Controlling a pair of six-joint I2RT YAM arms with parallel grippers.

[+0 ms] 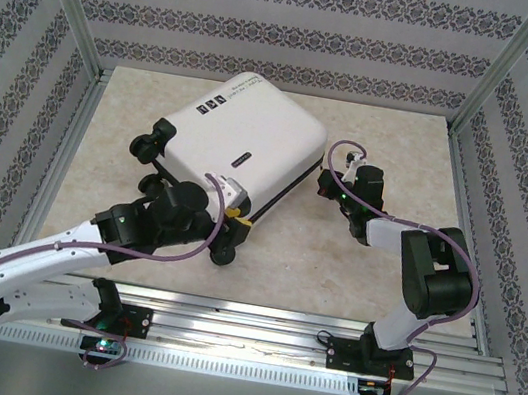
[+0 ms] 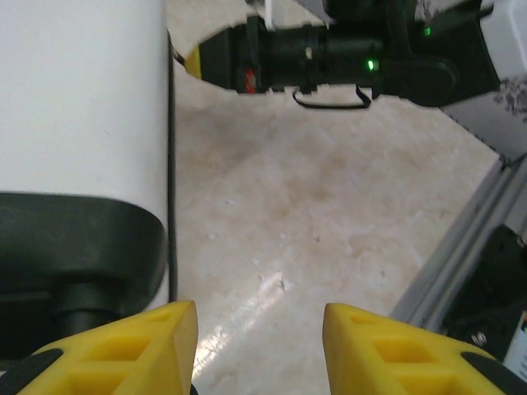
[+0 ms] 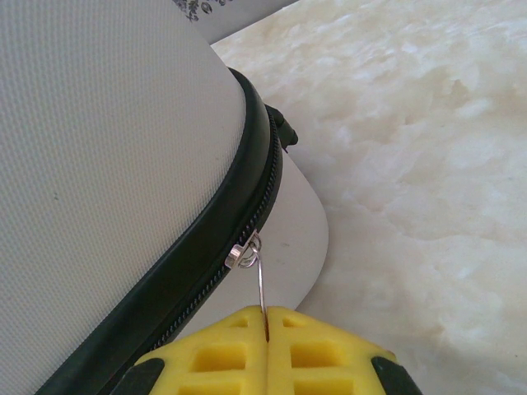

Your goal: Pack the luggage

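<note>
The white hard-shell luggage [image 1: 245, 129] lies flat on the table, left of centre, its shells together along the black zipper band [image 3: 247, 206]. My right gripper [image 1: 326, 181] is at its right corner. In the right wrist view this gripper [image 3: 266, 317] is shut on the thin metal zipper pull [image 3: 261, 284], which hangs from the slider [image 3: 241, 253]. My left gripper [image 1: 233, 216] is at the suitcase's near corner. Its yellow fingers [image 2: 260, 329] stand open over bare table, with the white shell [image 2: 82, 99] and a black caster housing [image 2: 74, 247] just to their left.
The right arm [image 2: 362, 58] crosses the top of the left wrist view. Bare marble table [image 1: 374, 267] lies right of the suitcase. Aluminium rails [image 1: 253, 323] run along the near edge, and patterned walls with frame posts [image 1: 484, 93] close in the sides and back.
</note>
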